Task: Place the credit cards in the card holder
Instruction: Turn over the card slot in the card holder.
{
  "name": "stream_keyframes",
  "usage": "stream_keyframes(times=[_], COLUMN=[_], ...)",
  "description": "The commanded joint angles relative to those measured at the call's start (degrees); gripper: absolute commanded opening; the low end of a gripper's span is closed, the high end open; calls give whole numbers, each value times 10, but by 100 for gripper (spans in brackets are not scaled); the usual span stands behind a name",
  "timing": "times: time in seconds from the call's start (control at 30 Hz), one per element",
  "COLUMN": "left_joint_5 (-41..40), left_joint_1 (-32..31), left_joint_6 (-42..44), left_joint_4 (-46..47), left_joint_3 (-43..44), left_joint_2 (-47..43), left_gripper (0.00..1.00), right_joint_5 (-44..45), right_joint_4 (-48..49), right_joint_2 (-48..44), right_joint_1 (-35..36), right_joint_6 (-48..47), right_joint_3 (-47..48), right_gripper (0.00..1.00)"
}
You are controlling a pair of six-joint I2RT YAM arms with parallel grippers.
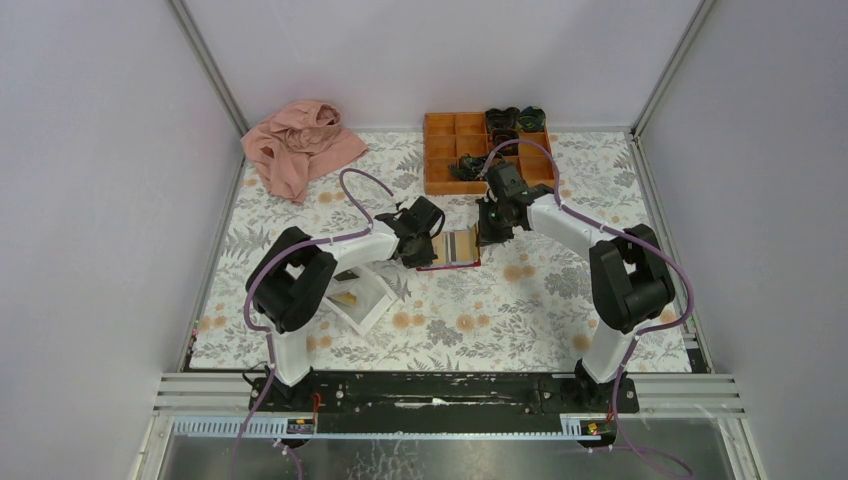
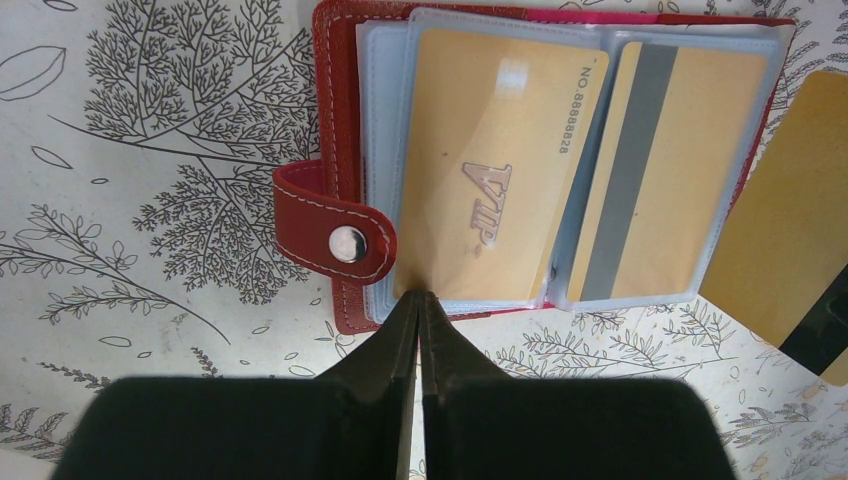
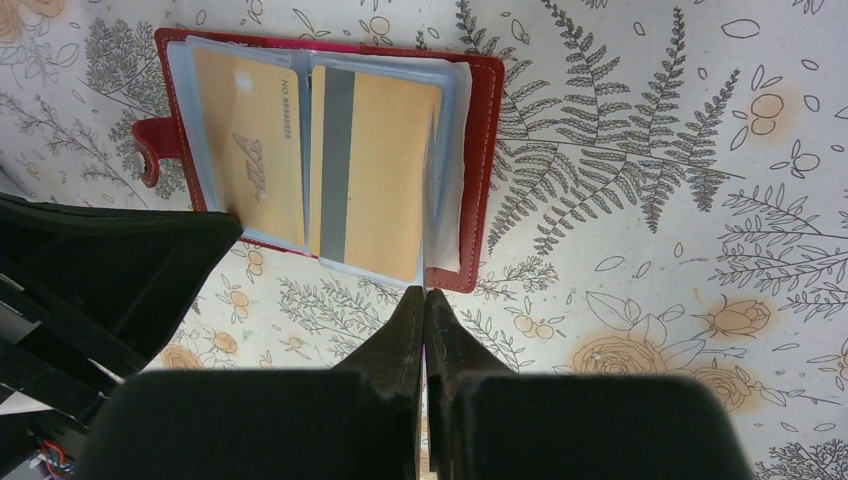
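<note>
The card holder [image 1: 458, 247] [image 2: 345, 120] [image 3: 485, 150] lies open on the floral cloth, dark red with pale blue sleeves. Two golden credit cards show in its sleeves: a "VIP" one [image 2: 490, 170] [image 3: 250, 150] and a grey-striped one [image 2: 650, 170] [image 3: 375, 170]. My left gripper [image 1: 428, 243] [image 2: 420, 296] is shut, with its tips touching the VIP card's near edge and nothing between them. My right gripper [image 1: 491, 234] [image 3: 424, 292] is shut at the holder's right side. It holds a third credit card [image 2: 780, 220], which stands tilted beside the holder and is edge-on in the right wrist view.
A white tray [image 1: 377, 308] under the left arm holds another golden card [image 1: 345, 297]. An orange compartment box [image 1: 470, 150] with dark items [image 1: 515, 120] stands at the back. A pink cloth [image 1: 300, 145] lies at the back left.
</note>
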Motion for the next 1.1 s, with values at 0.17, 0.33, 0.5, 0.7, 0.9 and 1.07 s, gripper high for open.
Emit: stream_keyframes(times=[0.17, 0.33, 0.5, 0.7, 0.9, 1.07], left_joint_5=[5, 4, 5, 6, 6, 6], left_joint_1=[-1, -2, -1, -1, -2, -1], left_joint_6=[6, 8, 7, 7, 6, 6], left_joint_4=[-11, -15, -15, -14, -15, -14], left_joint_3=[6, 8, 8, 6, 1, -2], left_joint_2=[25, 26, 26, 25, 22, 21], left_gripper=[6, 6, 6, 6, 6, 6], right_joint_5=[-22, -25, -31, -37, -46, -61], right_joint_4=[3, 4, 6, 20, 41, 62], right_joint_2=[-30, -31, -27, -23, -18, -15], right_joint_1=[3, 3, 3, 3, 2, 3], right_joint_6=[9, 11, 13, 19, 32, 50], right_joint_3=[32, 33, 34, 16, -8, -22], right_gripper=[0, 0, 0, 0, 0, 0])
